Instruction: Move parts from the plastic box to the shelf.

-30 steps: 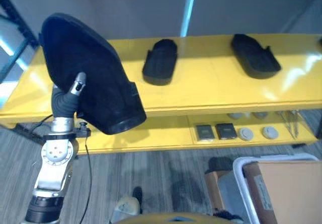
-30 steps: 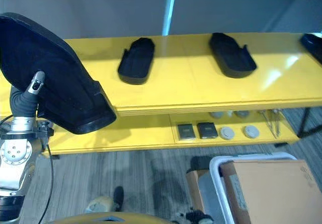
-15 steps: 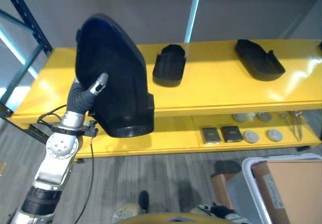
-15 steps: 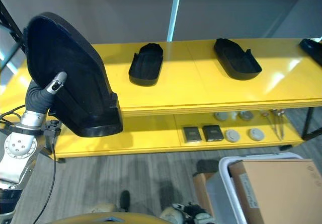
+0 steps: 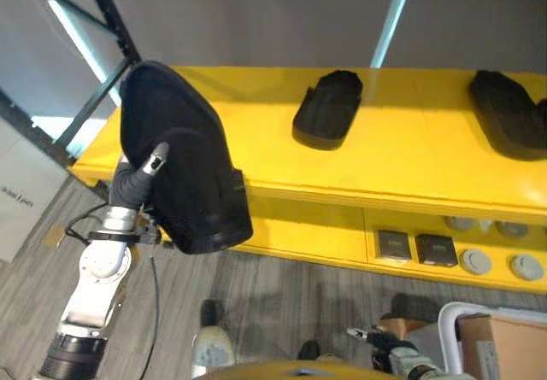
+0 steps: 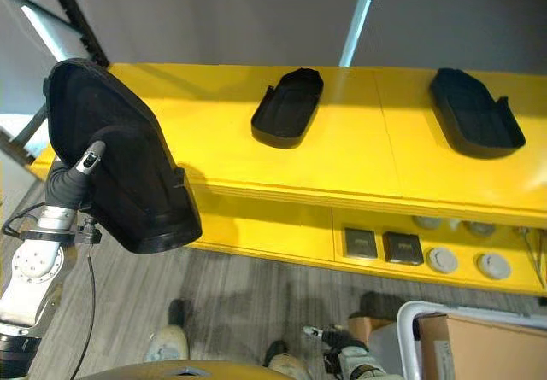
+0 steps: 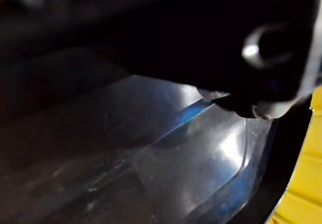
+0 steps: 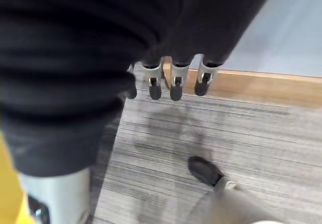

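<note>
While the left robot hand [image 5: 145, 168] has the big black part [image 5: 184, 171] wrapped in its fingers from behind, the part itself hangs at the left of the frame, out in front of the yellow shelf [image 5: 256, 132] and overlapping its front edge, not set down yet. From the wrist view you mostly get the glossy inside of the part [image 7: 151, 148] with a fingertip hooked over its rim, so the grip looks real but one-sided. The right robot hand [image 8: 173, 78] is low over the floor with its fingers hanging loose, holding nothing. Two similar black parts already sit on the shelf top, one at upper middle [image 5: 329, 119] and one at the right edge [image 5: 508, 124], and the bare stretch at the shelf's left end looks like the obvious spot. To do this well I'd say get the part fully over the shelf top before lowering, lay it flat like the other two and well apart from the middle one, and only let go once it's resting, since it looks bulky and could tip off the front lip.
</note>
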